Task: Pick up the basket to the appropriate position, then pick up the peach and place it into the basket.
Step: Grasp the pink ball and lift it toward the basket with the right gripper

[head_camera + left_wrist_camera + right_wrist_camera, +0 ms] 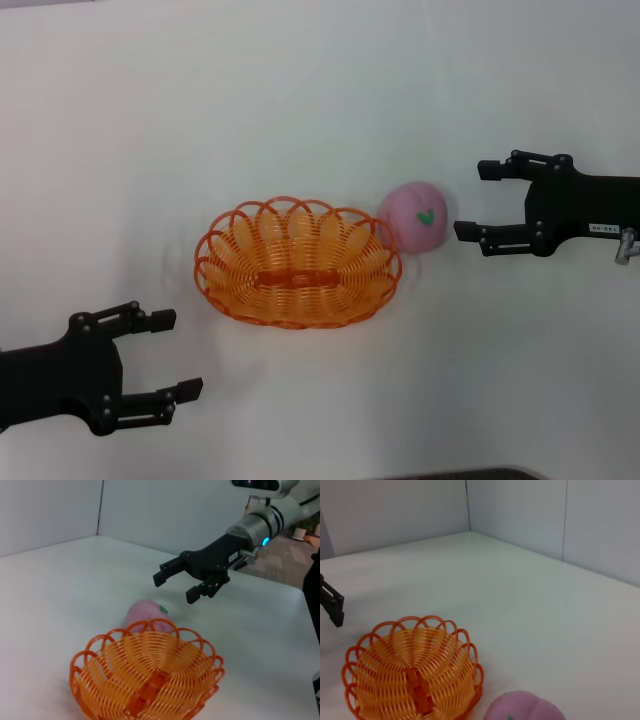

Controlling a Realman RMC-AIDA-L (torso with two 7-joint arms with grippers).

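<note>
Lower left of the head view: left gripper (180,355), fingers spread wide, holding nothing, hanging off the basket's lower-left rim and not touching it

Centre of frame: basket (297,262), oval, orange, upright on the white table (300,90), empty inside, solid bar along its floor. Looks already set down, so basket step judged done or not needed

Just right of centre: peach (413,217), pink, green leaf mark facing up, pressed against or just beside the basket's upper-right rim; true contact hard to confirm. Left wrist view agrees: peach (145,616) tucked right behind the far rim of the basket (150,680)

Right edge, mid height: right gripper (470,200), fingers wide apart, nothing held, tips pointing at the peach with a small gap left. Same gripper in the left wrist view (175,587), above and beyond the fruit

Risks, as judged:
- lower finger catching the scalloped rim on closing, since peach sits tight to it; basket light, likely to skid or tip
- round soft fruit rolling away if one finger arrives first
- left gripper close by but not steadying the basket
</note>
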